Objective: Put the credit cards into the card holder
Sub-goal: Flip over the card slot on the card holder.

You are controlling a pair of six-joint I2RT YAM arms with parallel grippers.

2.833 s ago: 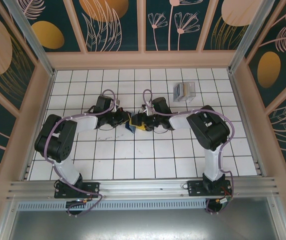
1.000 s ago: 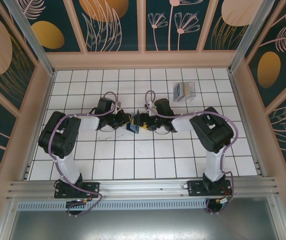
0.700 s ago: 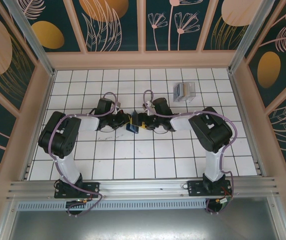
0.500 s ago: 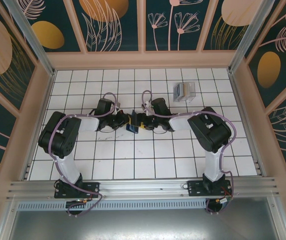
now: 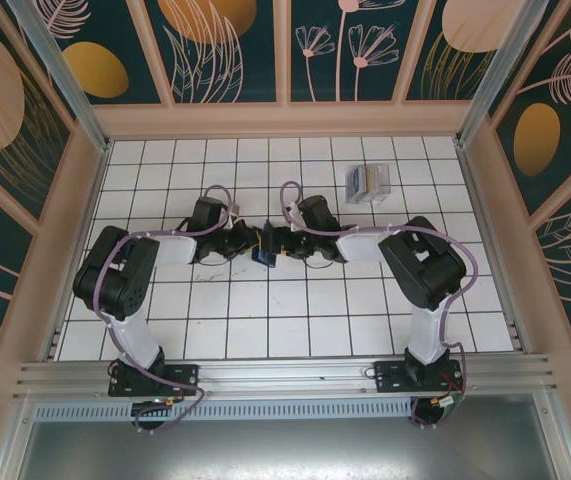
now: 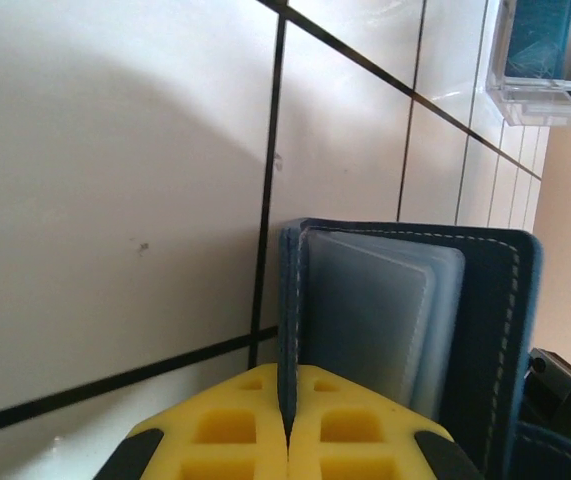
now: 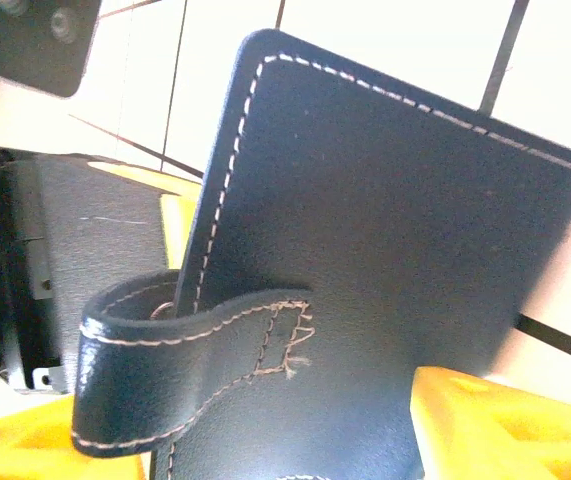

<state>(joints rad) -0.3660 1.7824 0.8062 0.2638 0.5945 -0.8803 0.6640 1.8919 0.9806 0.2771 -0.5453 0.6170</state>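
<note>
At the middle of the white tiled surface (image 5: 295,300), between two arms folded inward toward each other: the holder (image 5: 262,249), navy, stood on edge and partly open. Just left of it, the left gripper (image 5: 248,243), clenched on one cover. From that wrist: two yellow pads (image 6: 215,435) pressed together at the bottom of the view, the thin edge of the navy cover pinched upright between them. Just right of that edge, the grey-blue lining (image 6: 375,310) in layered pockets, then the second cover with white stitching along its border. Just right of the holder, the right gripper (image 5: 278,243), drawn up against the other side. From that wrist: the outside of a navy cover close to the lens, tilted, white stitching round its rim, the clasp tab (image 7: 175,345) curled into a loop at lower left. Yellow pads low on either side of the cover, well apart from each other, the left one partly hidden by the tab. Grasping or merely flanking the cover: cannot tell. Far and to the right, well apart from the holder and both arms: a clear rack (image 5: 368,184) on the surface, with the cards (image 6: 537,40) standing in its slots, blue faces visible through the plastic.
</note>
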